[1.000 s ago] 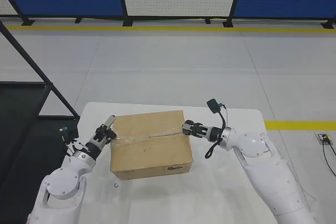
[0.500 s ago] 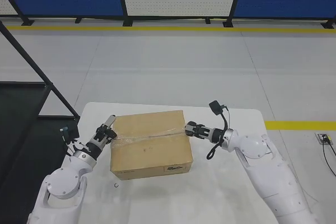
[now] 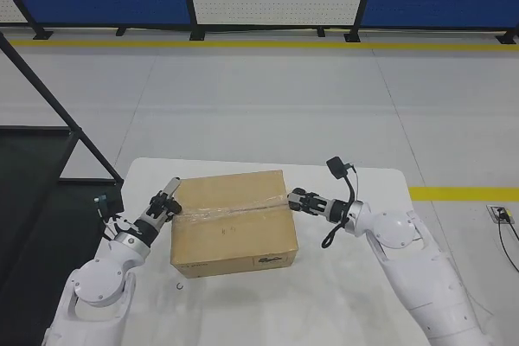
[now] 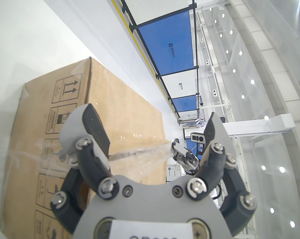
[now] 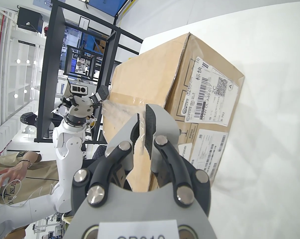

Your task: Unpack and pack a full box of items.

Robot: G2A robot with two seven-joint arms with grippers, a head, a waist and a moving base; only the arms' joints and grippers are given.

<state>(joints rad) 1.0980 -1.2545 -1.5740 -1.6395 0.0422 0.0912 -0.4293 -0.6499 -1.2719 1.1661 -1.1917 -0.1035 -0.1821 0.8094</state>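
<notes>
Cardboard box (image 3: pixel 232 221), left jaws agape beside, right jaws releasing tape (image 5: pixel 117 108)

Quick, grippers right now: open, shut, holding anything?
Left gripper: open, holding nothing, at the box edge.
Right gripper: slightly open and opening, releasing the clear tape.
</notes>
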